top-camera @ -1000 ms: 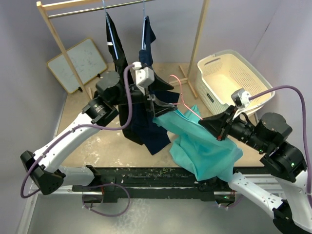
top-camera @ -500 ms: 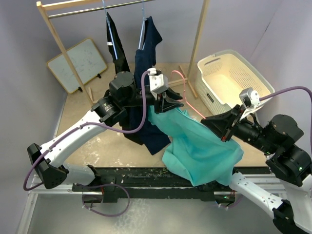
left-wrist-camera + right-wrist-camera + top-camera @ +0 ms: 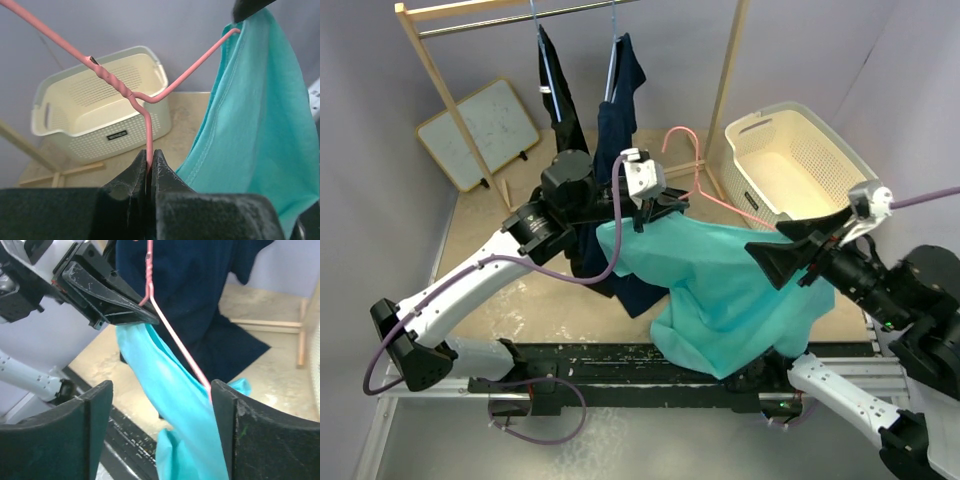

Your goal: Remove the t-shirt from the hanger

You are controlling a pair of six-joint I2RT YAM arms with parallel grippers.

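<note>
The teal t-shirt (image 3: pixel 730 290) drapes from the pink wire hanger (image 3: pixel 698 170) in the middle of the top view, its lower part bunched near the table's front edge. My left gripper (image 3: pixel 665 208) is shut on the hanger's wire (image 3: pixel 149 130), just below the twisted neck, with the t-shirt (image 3: pixel 260 115) hanging to its right. My right gripper (image 3: pixel 772 250) stands open at the shirt's right side. In the right wrist view the teal cloth (image 3: pixel 150 360) and the hanger's arm (image 3: pixel 175 340) pass between its spread fingers (image 3: pixel 227 410), which grip nothing.
A cream laundry basket (image 3: pixel 790 165) stands at the back right. The wooden clothes rack (image 3: pixel 430 60) at the back carries two dark navy garments (image 3: pixel 620 110) right behind the left gripper. A whiteboard (image 3: pixel 480 130) leans at the back left.
My left gripper has shut on the hanger wire. My right gripper has opened, let go and drawn back to the right. The hanger's hook now stands higher and the shirt is spread wider.
</note>
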